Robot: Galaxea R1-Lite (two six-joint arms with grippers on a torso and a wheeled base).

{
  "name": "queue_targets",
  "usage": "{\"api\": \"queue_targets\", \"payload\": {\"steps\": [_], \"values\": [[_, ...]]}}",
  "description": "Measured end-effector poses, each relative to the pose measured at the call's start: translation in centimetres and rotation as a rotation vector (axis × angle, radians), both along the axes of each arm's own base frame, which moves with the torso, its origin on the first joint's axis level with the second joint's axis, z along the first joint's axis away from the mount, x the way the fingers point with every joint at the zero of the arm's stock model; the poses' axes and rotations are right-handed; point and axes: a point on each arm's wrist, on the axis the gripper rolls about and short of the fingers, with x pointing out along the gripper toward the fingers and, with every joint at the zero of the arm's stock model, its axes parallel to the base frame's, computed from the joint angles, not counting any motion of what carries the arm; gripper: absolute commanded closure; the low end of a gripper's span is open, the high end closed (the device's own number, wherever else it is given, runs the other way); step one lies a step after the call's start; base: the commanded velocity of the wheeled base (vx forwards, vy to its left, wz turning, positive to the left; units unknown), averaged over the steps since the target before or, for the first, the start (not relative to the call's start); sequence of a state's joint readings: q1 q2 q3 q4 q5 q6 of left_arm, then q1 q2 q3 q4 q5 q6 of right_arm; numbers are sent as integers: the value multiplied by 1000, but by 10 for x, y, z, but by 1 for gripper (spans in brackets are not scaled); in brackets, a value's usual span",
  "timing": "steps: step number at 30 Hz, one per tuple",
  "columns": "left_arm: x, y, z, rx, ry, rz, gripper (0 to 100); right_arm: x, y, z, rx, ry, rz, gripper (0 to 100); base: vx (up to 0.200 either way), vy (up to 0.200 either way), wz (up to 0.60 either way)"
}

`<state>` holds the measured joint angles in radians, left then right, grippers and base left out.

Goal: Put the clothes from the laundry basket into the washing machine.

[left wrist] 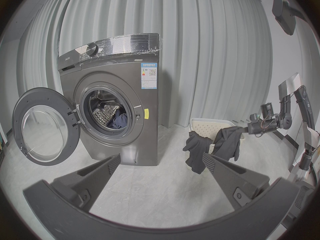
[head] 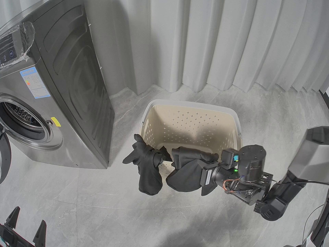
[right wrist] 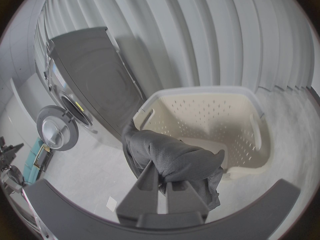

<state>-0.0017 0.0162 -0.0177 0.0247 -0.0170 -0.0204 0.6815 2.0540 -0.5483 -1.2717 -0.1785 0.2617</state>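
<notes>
My right gripper [right wrist: 160,174] is pinched tight on a dark cloth [head: 186,175], held up at the near edge of the basket [head: 192,103]. One end hangs over that edge. My left gripper [left wrist: 160,157] is low, jaws wide apart, holding nothing. I think this is the carrying step. Next I must bring the cloth across to the washing machine [head: 68,86], whose door is open, without it catching on the basket.

Black arm [head: 252,170], red wires [head: 227,184], grey right claw [right wrist: 161,174]
</notes>
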Motion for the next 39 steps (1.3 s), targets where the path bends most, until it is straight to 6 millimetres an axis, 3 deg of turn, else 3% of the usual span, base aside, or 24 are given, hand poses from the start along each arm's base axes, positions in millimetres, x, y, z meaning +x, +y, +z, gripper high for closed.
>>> {"api": "queue_targets", "payload": {"steps": [12,17,30,39], "values": [[0,0,0,2,0,-1,0,-57,-27,84,76,-266,110,100,0,0,0],[0,0,0,7,-1,-2,0,-81,-32,108,117,-362,191,100,0,0,0],[0,0,0,1,0,-2,0,-94,-46,126,145,-441,190,100,-185,0,0],[0,0,0,-1,0,-1,0,-94,-46,132,165,-466,189,100,0,0,0]]}}
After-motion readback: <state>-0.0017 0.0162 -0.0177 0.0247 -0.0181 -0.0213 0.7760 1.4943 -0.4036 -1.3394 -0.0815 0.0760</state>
